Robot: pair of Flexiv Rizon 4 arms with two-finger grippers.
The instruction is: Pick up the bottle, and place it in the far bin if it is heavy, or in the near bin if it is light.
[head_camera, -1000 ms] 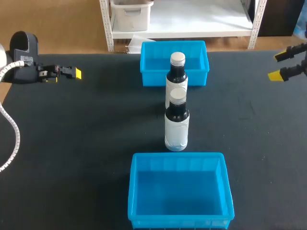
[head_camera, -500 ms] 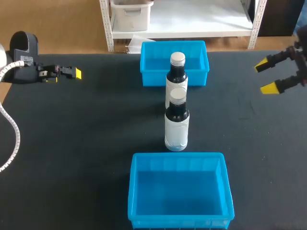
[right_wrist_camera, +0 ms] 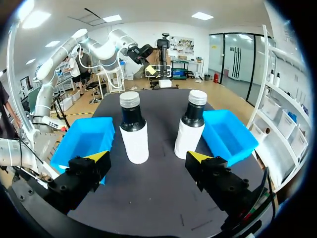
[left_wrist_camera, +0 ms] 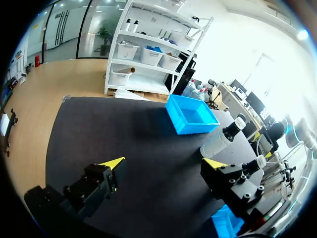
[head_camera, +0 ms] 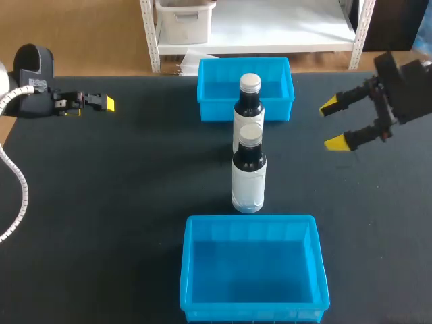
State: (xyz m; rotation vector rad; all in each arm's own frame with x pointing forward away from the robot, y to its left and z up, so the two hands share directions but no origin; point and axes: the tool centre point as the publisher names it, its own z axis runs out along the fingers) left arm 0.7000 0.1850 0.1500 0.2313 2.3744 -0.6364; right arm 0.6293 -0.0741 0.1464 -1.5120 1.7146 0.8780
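Note:
Two dark bottles with white labels and pale caps stand in a line at mid-table: the near bottle [head_camera: 248, 182] [right_wrist_camera: 134, 133] and the far bottle [head_camera: 249, 104] [right_wrist_camera: 191, 129]. The far blue bin [head_camera: 210, 108] [right_wrist_camera: 229, 141] [left_wrist_camera: 192, 121] stands behind them, and the near blue bin [head_camera: 251, 221] [right_wrist_camera: 79, 141] in front. My right gripper [head_camera: 333, 124] [right_wrist_camera: 148, 157] hangs open to the right of the bottles and apart from them, its fingers pointing at them. At the far left edge my left gripper [head_camera: 102, 103] [left_wrist_camera: 164, 162] is open and holds nothing.
The black table [head_camera: 121, 202] lies bare to the left and right of the bottle line. Both bins are empty inside. A narrow gap separates the near bottle from the near bin's back rim.
My right gripper has moved in from the right edge leftward toward the bottles and slightly nearer, staying open. The left arm, bottles and bins have not moved.

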